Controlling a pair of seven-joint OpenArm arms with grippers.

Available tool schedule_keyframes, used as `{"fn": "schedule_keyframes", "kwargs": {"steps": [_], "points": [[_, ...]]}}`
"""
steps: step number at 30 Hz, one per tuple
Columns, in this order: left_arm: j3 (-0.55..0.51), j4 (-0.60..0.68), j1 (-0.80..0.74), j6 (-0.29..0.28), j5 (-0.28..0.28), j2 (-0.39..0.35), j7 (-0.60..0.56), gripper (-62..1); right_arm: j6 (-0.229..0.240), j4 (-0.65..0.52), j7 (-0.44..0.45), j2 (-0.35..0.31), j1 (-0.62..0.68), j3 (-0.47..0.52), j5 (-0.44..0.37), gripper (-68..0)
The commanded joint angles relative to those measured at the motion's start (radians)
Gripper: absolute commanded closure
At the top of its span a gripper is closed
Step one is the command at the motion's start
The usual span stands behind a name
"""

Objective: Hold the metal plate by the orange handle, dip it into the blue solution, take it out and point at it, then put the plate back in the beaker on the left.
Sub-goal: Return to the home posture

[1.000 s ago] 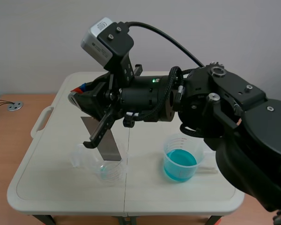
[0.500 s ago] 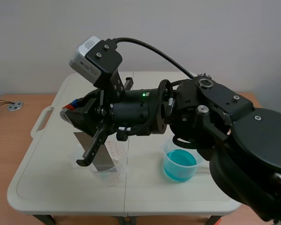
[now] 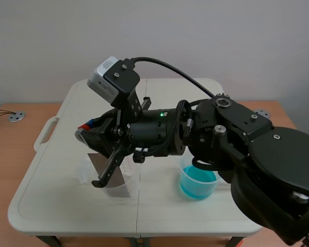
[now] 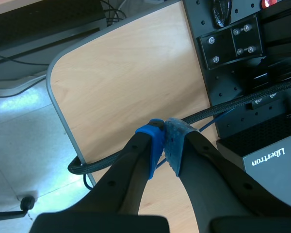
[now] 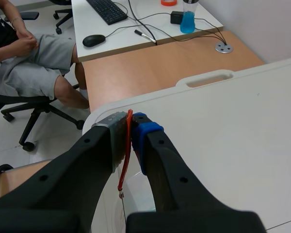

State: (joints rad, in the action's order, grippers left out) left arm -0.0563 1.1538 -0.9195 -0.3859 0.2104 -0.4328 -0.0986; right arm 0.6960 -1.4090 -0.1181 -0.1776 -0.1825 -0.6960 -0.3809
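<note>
My right gripper (image 5: pixel 128 127) is clamped narrow on the thin orange handle (image 5: pixel 127 150), pinched between both pads; the flat grey metal plate (image 3: pixel 112 165) hangs tilted under my fingers, its lower end inside the clear plastic beaker (image 3: pixel 118 186) that stands just below me on the pale folding table (image 3: pixel 51 195); the second clear beaker of blue solution (image 3: pixel 198 181) sits well back from my fingertips, beside my forearm. Ahead of my fingers, past the table's edge, lie a brown wooden desk (image 5: pixel 160 68) and a seated person (image 5: pixel 31 63); my left gripper (image 4: pixel 164 132) is closed on nothing, pads touching, above a light wooden surface (image 4: pixel 121 77).
</note>
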Motion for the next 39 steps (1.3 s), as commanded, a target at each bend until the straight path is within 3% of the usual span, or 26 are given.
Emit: {"fn": "schedule_keyframes", "kwargs": {"steps": [1, 7, 18, 19, 21, 26, 30, 34, 39], "points": [[-0.001, 0.017, -0.008, -0.005, 0.005, 0.000, -0.009, -1.6, -0.001, 0.010, 0.025, 0.006, -0.016, 0.001, -0.008, -1.3], [-0.001, 0.017, -0.008, -0.005, 0.005, 0.000, -0.010, -1.6, -0.016, 0.025, 0.032, 0.003, -0.017, 0.003, -0.008, -1.5], [-0.001, 0.017, -0.008, -0.005, 0.004, 0.000, -0.010, -1.7, -0.016, 0.025, 0.032, 0.003, -0.018, 0.086, -0.008, -20.0], [-0.001, 0.017, -0.008, -0.005, 0.001, 0.000, -0.010, -3.5, -0.016, 0.025, 0.032, 0.003, -0.018, 0.098, -0.008, -21.3], [-0.001, 0.017, -0.008, -0.005, -0.011, 0.000, -0.011, -15.5, -0.016, 0.024, 0.032, 0.003, -0.018, 0.123, -0.008, -24.7], [-0.001, 0.017, -0.008, 0.035, -0.013, 0.000, -0.014, -59.9, -0.016, 0.024, 0.031, 0.003, -0.018, 0.170, -0.008, -36.8], [-0.001, 0.017, -0.008, 0.115, -0.014, 0.000, -0.014, -62.3, -0.033, 0.024, 0.043, 0.003, -0.018, 0.187, -0.008, -50.2], [-0.001, 0.017, -0.007, 0.130, -0.009, 0.000, -0.027, -62.3, -0.078, 0.024, 0.043, 0.001, -0.017, 0.187, -0.008, -66.0], [-0.002, 0.018, -0.003, 0.132, 0.014, 0.000, -0.143, -62.3, -0.135, -0.010, 0.055, -0.036, -0.011, 0.187, -0.008, -66.5]]}}
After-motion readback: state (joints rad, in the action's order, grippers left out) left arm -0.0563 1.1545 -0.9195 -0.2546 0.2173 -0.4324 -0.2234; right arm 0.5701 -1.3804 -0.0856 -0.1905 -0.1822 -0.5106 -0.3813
